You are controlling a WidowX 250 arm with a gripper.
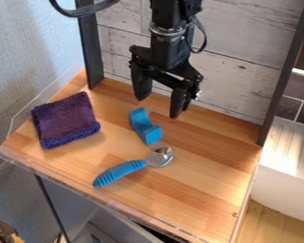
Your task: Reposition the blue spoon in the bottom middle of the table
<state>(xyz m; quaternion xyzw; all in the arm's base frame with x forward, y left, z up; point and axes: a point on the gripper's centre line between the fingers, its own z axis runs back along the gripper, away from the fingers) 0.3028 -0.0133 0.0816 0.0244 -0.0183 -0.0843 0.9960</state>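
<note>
My black gripper (157,108) hangs over the back of the wooden table (212,190), with its two fingers spread apart and nothing between them. The blue spoon (119,173) lies near the front edge, left of the table's middle. Its ribbed blue handle points to the lower left and its metal bowl to the upper right. The spoon is in front of the gripper, lower in the view, and apart from it.
A blue curved block (145,126) lies between gripper and spoon. At the left is a folded purple cloth (65,120). A clear rim (91,198) runs along the front and left edges. Dark posts and a wooden panel stand behind.
</note>
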